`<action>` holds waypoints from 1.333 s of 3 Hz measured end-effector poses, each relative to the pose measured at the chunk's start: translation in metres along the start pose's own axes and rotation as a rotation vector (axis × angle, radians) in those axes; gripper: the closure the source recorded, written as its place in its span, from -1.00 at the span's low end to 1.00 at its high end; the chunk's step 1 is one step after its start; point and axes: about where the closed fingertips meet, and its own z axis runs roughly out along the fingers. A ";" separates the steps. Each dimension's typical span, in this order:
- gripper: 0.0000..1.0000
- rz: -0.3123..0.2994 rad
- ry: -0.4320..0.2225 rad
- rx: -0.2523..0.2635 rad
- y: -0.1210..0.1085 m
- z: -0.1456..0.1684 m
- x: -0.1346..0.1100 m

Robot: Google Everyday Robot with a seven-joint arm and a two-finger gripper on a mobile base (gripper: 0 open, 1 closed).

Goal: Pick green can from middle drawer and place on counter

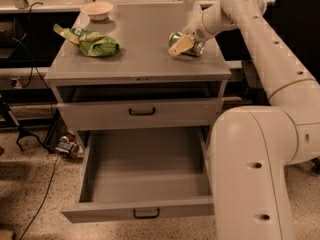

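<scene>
Green can point(194, 48): small green aluminium drink can with silver ends, in the upper right of centre. It lies tilted on the grey top, near the right edge, right at the claw.
Cable point(41, 200): thin black cord on the speckled floor, lower left of the frame.
Snack bag point(96, 44): crumpled green plastic bag, upper left, lying on the grey top and well apart from the can.
Bowl point(97, 9): small pale round bowl at the far left corner of the top, behind the bag.
Counter point(145, 54): broad flat matte grey top of the drawer cabinet, in the upper middle. It bears the bowl, the bag and the can.
Upper drawer point(100, 115): grey metal front with a small black bar handle, pushed in, at middle height.
Middle drawer point(145, 169): wide shallow grey metal drawer, pulled far out in the lower middle, its flat floor in view.
Gripper point(180, 46): beige claw at the can, low over the top. Whether it grasps the can or has released it, I cannot tell.
Arm point(260, 49): thick white jointed arm, coming down from the upper right to the claw, with its large rounded segment filling the lower right.
</scene>
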 end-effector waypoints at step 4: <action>-1.00 0.059 -0.190 0.284 -0.049 -0.153 0.018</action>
